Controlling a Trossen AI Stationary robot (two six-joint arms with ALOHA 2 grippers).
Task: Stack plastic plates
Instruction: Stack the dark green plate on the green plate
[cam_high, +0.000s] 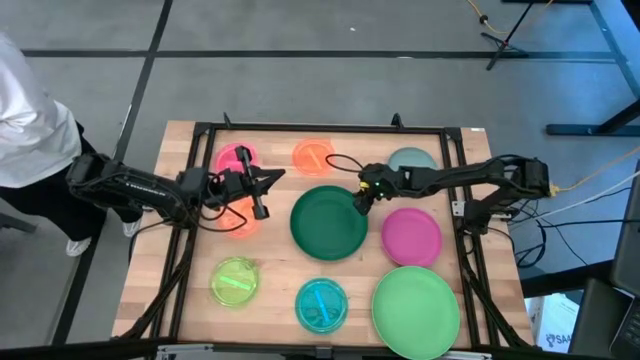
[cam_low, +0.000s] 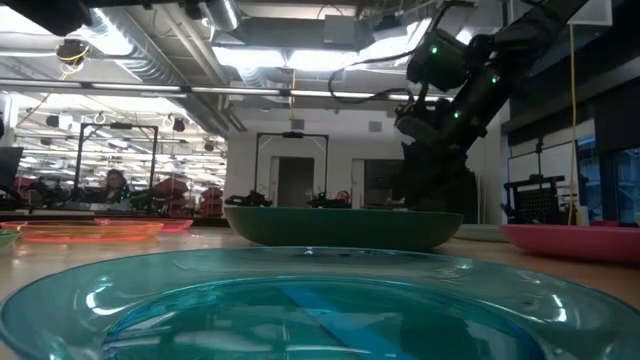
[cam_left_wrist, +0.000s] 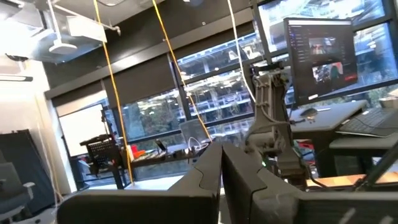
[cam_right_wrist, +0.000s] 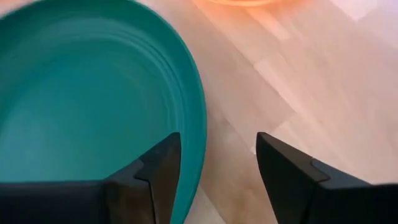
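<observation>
The right hand (cam_high: 360, 198) is at the right rim of the dark green plate (cam_high: 328, 222), which lies near the middle of the wooden surface (cam_high: 280, 290). Its two fingers (cam_right_wrist: 158, 168) are spread apart and hold nothing. One finger is over the plate's rim, and the other is over the bare wood just beside it.

The left hand (cam_high: 262, 195) is up in the air above an orange plate (cam_high: 240, 220) on the left side of the surface. Its fingers are closed, with nothing between them.

The other plates lie flat and apart from each other. A pink plate (cam_high: 235, 158), a second orange plate (cam_high: 313, 155) and a grey-blue plate (cam_high: 412, 160) are along the far edge. A magenta plate (cam_high: 411, 236) lies to the right of the dark green one. A yellow-green plate (cam_high: 235, 281), a cyan plate (cam_high: 321, 304) and a big light green plate (cam_high: 416, 306) are along the near edge.

A person in a white top (cam_high: 30, 110) stands past the left edge.
</observation>
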